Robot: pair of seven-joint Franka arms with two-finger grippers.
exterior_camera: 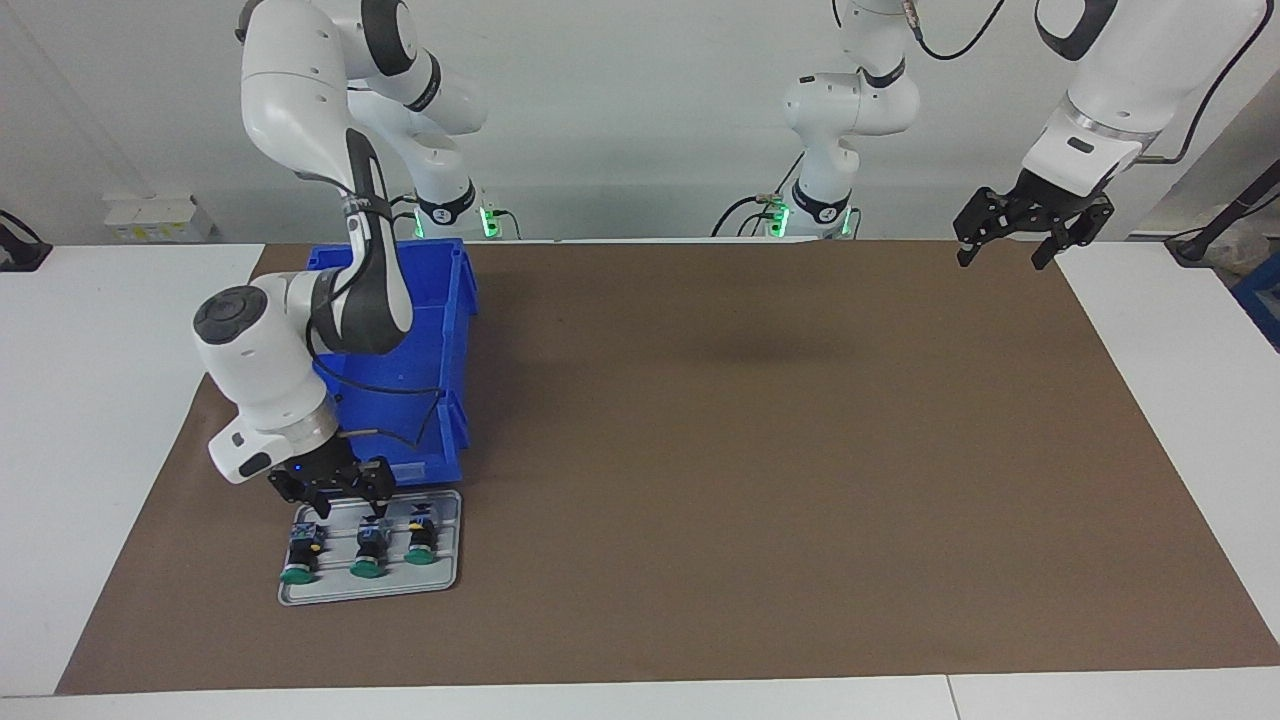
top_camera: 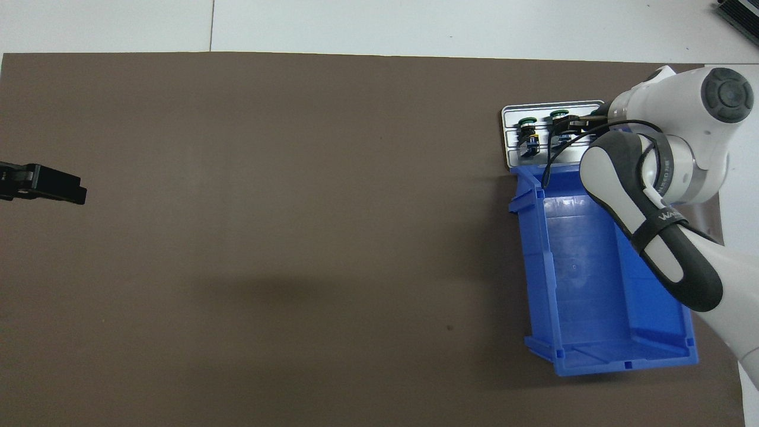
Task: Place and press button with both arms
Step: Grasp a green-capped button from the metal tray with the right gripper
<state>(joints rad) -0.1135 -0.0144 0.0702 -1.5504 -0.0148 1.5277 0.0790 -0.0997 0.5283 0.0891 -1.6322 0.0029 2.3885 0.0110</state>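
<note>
While the left arm waits, its left gripper (exterior_camera: 1030, 240) hangs in the air over the brown mat's (exterior_camera: 760, 450) edge at the left arm's end, well apart from the blue bin (exterior_camera: 440, 330), fingers spread, nothing in them. Blue bin sits on the mat toward the right arm's end, close to the robots. Right arm (exterior_camera: 290, 330) reaches over the bin. Just beside the bin, farther from the robots and touching or nearly touching its wall, lies a small grey tray (exterior_camera: 452, 540) with three green-capped buttons in a row, lying on their sides, caps pointing away from the bin. Right gripper (exterior_camera: 347, 500) is down at the tray's bin-side part, over the middle button (exterior_camera: 370, 555), fingers wide open above its body. Outer two buttons (exterior_camera: 298, 560) (exterior_camera: 420, 545) lie untouched either side.
</note>
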